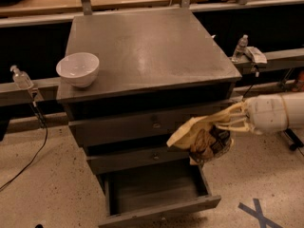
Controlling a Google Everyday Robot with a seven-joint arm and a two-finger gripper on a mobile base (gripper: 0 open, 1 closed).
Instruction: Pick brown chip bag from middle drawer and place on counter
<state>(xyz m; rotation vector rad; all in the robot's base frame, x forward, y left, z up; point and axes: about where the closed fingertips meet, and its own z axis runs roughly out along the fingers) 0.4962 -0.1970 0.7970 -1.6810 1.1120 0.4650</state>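
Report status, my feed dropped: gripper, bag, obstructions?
Gripper shut on brown chip bag, in the air before the drawer fronts, below counter level. White bowl sits at counter's front-left corner.

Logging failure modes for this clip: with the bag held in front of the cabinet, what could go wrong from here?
1. The gripper holds the bag only by its upper edge; the rest hangs free and could slip out into the open drawer below.
2. The bag hangs below the counter front edge near the right corner; lifting straight up may snag it on that lip.
3. The bowl sits at the counter's left front corner; placing far left could knock it.
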